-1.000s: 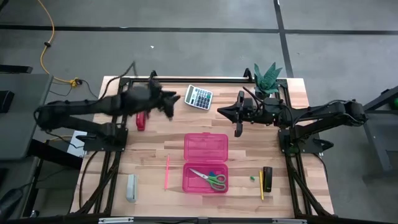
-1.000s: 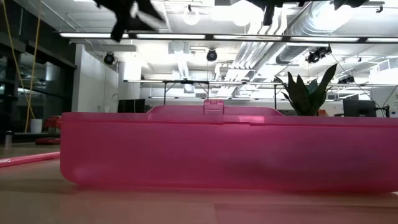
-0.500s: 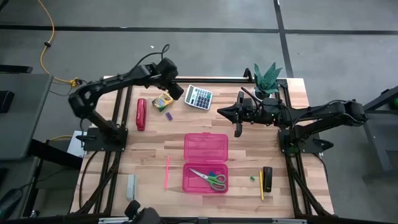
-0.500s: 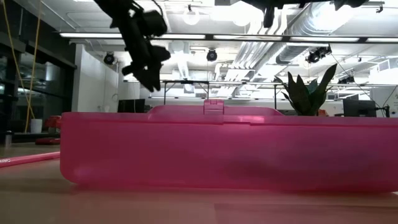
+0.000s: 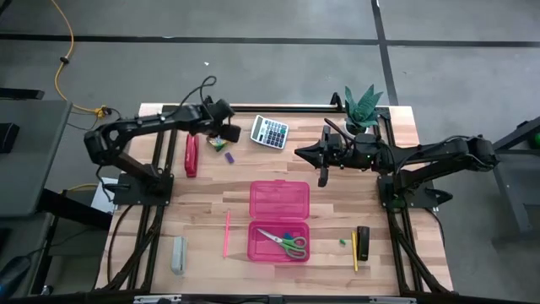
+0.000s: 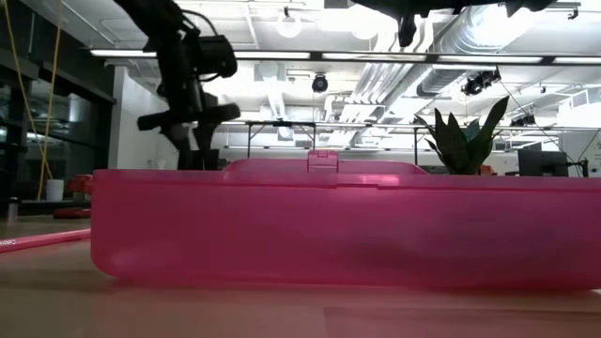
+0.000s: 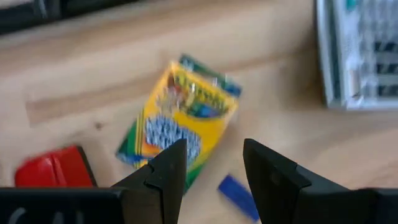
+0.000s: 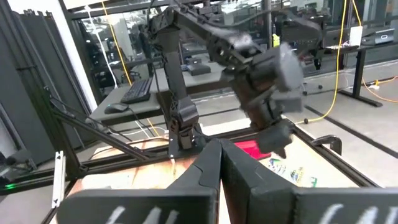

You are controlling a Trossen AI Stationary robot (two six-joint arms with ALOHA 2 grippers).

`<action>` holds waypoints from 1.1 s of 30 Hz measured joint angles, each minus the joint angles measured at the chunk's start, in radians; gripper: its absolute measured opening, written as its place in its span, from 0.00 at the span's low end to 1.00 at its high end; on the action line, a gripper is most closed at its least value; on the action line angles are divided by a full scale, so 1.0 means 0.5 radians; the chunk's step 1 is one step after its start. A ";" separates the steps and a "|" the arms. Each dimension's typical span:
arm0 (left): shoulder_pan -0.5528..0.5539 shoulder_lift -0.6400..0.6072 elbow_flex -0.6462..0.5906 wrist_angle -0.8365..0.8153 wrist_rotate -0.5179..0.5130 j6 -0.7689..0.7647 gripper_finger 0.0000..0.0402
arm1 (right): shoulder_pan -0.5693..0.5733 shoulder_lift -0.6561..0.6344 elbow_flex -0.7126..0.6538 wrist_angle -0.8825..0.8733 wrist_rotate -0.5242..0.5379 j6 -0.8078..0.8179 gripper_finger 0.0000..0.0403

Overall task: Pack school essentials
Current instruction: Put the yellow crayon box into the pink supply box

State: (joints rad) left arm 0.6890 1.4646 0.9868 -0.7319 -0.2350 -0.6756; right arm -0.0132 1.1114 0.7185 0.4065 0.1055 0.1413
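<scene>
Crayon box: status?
Left gripper open, hovering over crayon box. Box flat on table, ungrasped. Right gripper shut, idle mid-table. Nothing blocking.

The wooden table (image 5: 202, 203) carries an open pink case (image 5: 279, 220) at centre. A calculator (image 5: 270, 131) and crayon box (image 5: 221, 138) lie toward 12 o'clock. A pink pencil (image 5: 226, 234) lies at 8 o'clock.

The left tool (image 5: 221, 128) now sits lower and nearer the tabletop (image 5: 202, 211) than a second ago, having swung in from high above its 10 o'clock area to hang right over the crayon box (image 7: 180, 115). Its fingers (image 7: 166, 171) are parted above the box, with the blue eraser (image 7: 237, 196) just beside it.
</scene>
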 joint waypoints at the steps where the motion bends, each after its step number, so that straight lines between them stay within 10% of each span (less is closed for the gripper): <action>1: -0.011 -0.004 -0.041 0.023 0.008 -0.002 0.36 | 0.000 0.000 0.000 -0.001 0.000 0.000 0.00; 33: -0.230 0.559 -0.108 0.265 -0.399 0.565 0.36 | 0.000 0.000 0.000 -0.013 0.000 0.083 0.00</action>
State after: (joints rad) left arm 0.5739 1.7444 0.9329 -0.5993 -0.4347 -0.3932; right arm -0.0132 1.1114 0.7185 0.3999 0.1055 0.1829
